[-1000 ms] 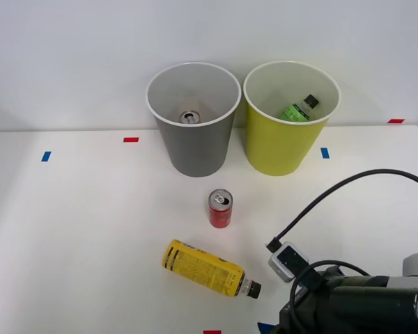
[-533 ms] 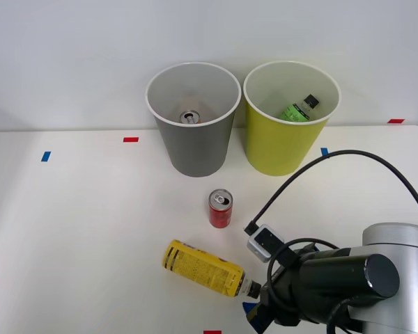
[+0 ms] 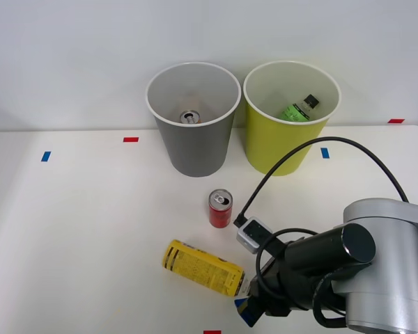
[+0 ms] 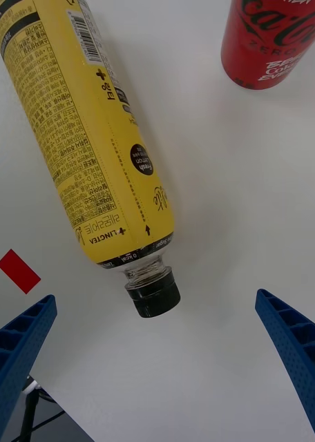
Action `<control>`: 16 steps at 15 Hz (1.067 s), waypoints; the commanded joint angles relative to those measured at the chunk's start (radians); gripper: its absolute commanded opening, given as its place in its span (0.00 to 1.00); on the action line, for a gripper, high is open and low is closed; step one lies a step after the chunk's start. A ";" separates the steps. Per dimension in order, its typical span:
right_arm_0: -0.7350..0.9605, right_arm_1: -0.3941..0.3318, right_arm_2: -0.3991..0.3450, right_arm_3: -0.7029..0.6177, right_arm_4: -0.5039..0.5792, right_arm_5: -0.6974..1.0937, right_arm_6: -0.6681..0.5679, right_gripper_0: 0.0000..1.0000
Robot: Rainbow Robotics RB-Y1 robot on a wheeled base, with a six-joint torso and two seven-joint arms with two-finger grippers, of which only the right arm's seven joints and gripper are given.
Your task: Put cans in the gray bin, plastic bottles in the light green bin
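Right gripper (image 4: 157, 359): fingers spread, holding nothing, over the yellow bottle's (image 4: 81, 131) black cap (image 4: 153, 295). Red can (image 3: 220, 208) upright at the bottle's 1 o'clock.

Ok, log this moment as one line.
right hand: open, by cap of yellow bottle | bottle: lying on table | red can: upright | gray bin: one can | light green bin: green-labelled bottle

The white table (image 3: 76, 229) carries the gray bin (image 3: 194, 122) and light green bin (image 3: 287, 122) side by side at its far edge, a red can (image 3: 220, 208) upright mid-table, a yellow-wrapped bottle (image 3: 203, 268) lying nearer, and small red and blue tape marks (image 3: 131, 140).
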 commanded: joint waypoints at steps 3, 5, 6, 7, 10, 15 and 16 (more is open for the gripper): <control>-0.010 0.006 0.000 0.000 -0.010 0.019 -0.004 1.00; -0.011 0.012 -0.002 0.000 -0.013 0.019 -0.014 1.00; -0.011 0.015 -0.002 0.003 -0.013 0.019 -0.020 1.00; -0.011 0.020 -0.002 0.001 -0.013 0.019 -0.024 1.00; -0.011 0.064 -0.002 0.035 0.006 0.019 -0.029 1.00; -0.013 0.149 -0.002 0.110 0.047 0.037 -0.006 1.00; -0.019 0.169 -0.002 0.115 0.055 0.058 -0.001 1.00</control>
